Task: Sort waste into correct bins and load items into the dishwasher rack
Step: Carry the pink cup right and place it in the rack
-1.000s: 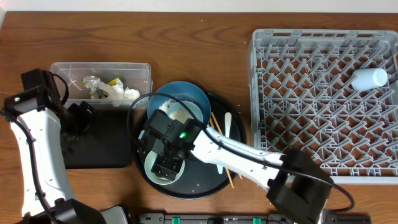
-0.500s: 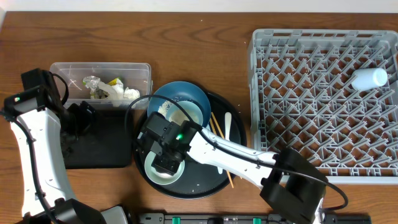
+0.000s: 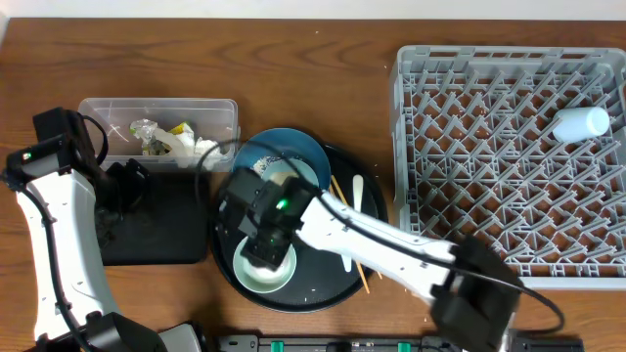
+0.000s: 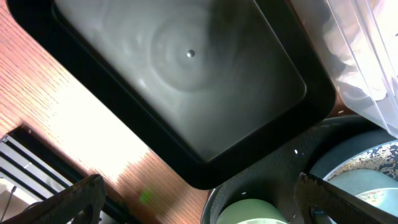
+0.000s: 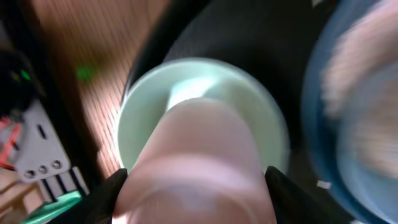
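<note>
Loading step: right fingers (image 5: 107,198) clamped on cup (image 5: 199,162) over bowl (image 5: 186,81); left fingers (image 4: 74,202) apart. Next: likely carry to rack (image 3: 509,147).

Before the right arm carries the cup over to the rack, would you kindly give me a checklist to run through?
1. Grip on the pale cup: ok; the right gripper is closed against both its sides.
2. Cup free of the pale-green bowl: cannot tell; the wrist view is blurred and the bowl sits right below.
3. Space in the dishwasher rack: ok; only a white cup lies near its right edge.
4. Left gripper out of the way: ok; open, empty, over the shallow black tray.
5. Low path to the rack: not ok; chopsticks and white spoon lie between, on the round black tray.
</note>
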Motion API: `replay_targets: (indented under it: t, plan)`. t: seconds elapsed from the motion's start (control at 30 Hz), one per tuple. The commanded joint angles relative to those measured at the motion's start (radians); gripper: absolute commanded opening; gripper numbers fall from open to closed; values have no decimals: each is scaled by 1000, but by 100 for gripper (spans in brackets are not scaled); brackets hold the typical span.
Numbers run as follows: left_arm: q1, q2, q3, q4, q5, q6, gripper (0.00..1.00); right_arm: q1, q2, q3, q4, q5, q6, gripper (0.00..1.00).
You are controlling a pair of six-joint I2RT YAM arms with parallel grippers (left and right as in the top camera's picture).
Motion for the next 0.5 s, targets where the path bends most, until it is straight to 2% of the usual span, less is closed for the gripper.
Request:
replay_targets:
  t: [0.0, 0.23, 0.47]
  plan:
    - [2, 2, -8, -7, -2, 2, 98, -58, -122, 86, -20, 55, 4, 50]
    - [2, 2, -8, -7, -2, 2, 98, -232, -251, 97, -66, 109, 5, 51]
    - [2, 2, -8, -7, -2, 2, 98, -546, -320, 97, -171, 140, 36, 50]
